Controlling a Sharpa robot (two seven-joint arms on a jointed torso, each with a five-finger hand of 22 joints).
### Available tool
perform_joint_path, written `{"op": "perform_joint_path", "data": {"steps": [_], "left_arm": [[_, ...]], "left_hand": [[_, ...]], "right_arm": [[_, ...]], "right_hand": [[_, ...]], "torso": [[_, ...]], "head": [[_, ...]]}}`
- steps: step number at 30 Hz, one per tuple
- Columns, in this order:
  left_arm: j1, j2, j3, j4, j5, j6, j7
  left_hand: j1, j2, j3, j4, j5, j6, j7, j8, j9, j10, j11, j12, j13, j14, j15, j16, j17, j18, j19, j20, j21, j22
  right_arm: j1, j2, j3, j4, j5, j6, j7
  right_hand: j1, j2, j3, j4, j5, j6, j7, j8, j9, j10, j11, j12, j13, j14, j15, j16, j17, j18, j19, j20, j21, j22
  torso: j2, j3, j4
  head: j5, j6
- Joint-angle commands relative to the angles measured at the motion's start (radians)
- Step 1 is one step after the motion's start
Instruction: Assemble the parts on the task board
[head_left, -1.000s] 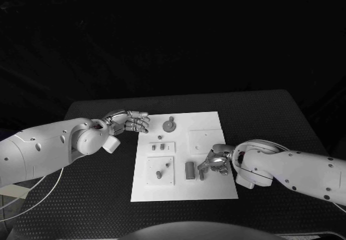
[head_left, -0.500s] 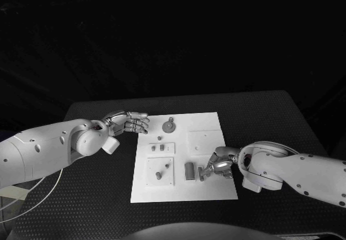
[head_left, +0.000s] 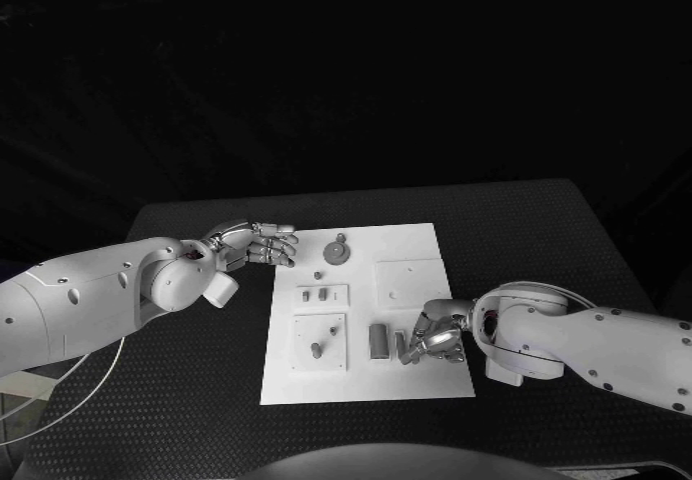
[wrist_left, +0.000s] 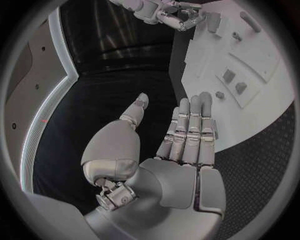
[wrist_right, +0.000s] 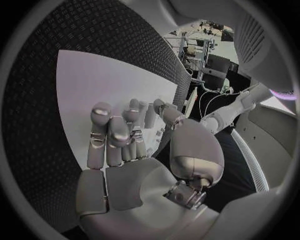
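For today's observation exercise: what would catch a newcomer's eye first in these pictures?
First, the white task board in the middle of the black table, dotted with small grey parts. Next, the right hand bent over the board's near right corner, and the left hand poised at its far left edge.

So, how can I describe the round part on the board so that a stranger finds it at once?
Look at the white task board in the middle of the black table. Near its far edge, beside the left hand, lies the round disc with a short stem. It is the only round part; the others are small pegs and blocks.
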Motion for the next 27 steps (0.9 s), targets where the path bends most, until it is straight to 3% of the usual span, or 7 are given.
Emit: {"op": "perform_joint_path", "data": {"steps": [1,14,18,27], "left_arm": [[0.000,0.002,0.001,0.001,-0.003,0.016,0.006],[0.000,0.002,0.001,0.001,-0.004,0.015,0.006],[0.000,0.003,0.001,0.002,-0.004,0.016,0.006],[0.000,0.003,0.001,0.002,-0.004,0.016,0.006]], "left_hand": [[-0.013,0.000,0.000,0.002,0.000,-0.004,0.003,0.006,-0.002,0.007,0.001,-0.003,-0.002,0.006,-0.002,-0.007,0.001,-0.008,-0.001,-0.003,-0.002,-0.001],[-0.013,0.000,0.000,0.002,0.000,-0.004,0.003,0.006,-0.002,0.007,0.001,-0.003,-0.002,0.006,-0.002,-0.007,0.001,-0.008,-0.001,-0.003,-0.002,-0.002],[-0.013,0.000,0.000,0.002,0.000,-0.004,0.003,0.006,-0.002,0.007,0.001,-0.003,-0.002,0.006,-0.002,-0.007,0.001,-0.008,-0.001,-0.003,-0.002,-0.002],[-0.014,0.000,0.000,0.002,0.000,-0.004,0.003,0.006,-0.002,0.007,0.001,-0.003,-0.003,0.006,-0.002,-0.008,0.002,-0.008,-0.001,-0.003,-0.002,-0.002]], "right_arm": [[-0.005,0.006,-0.001,-0.004,-0.040,0.036,0.005],[-0.013,0.019,-0.001,-0.027,-0.053,-0.014,-0.023],[-0.013,0.026,-0.001,-0.039,-0.059,-0.032,-0.032],[-0.015,0.047,-0.001,-0.054,-0.084,-0.047,-0.038]], "right_hand": [[0.014,0.005,-0.001,-0.005,-0.003,-0.001,0.005,0.001,0.002,0.007,-0.003,0.005,0.002,0.002,-0.006,0.005,0.001,0.014,0.001,-0.003,0.002,0.018],[0.015,0.041,-0.017,-0.005,-0.003,0.004,0.003,0.004,0.004,0.010,-0.004,0.006,0.001,0.001,-0.007,0.008,0.003,0.014,-0.001,0.000,0.005,0.019],[-0.004,0.064,-0.027,0.008,-0.003,0.006,0.002,0.005,0.005,0.011,-0.005,0.006,0.001,0.000,-0.008,0.009,0.004,0.014,-0.002,0.001,0.005,0.019],[-0.001,0.122,-0.039,-0.021,-0.003,0.010,0.000,0.007,0.006,0.013,-0.008,0.009,0.002,-0.001,-0.010,0.013,0.006,0.014,-0.005,-0.001,0.010,0.020]], "torso": [[0.000,-0.0004,0.0008],[0.000,-0.0013,0.0012],[0.000,-0.0010,0.0014],[0.000,-0.0001,0.0007]], "head": [[-0.001,-0.001],[0.000,-0.002],[0.001,-0.003],[0.001,-0.005]]}}
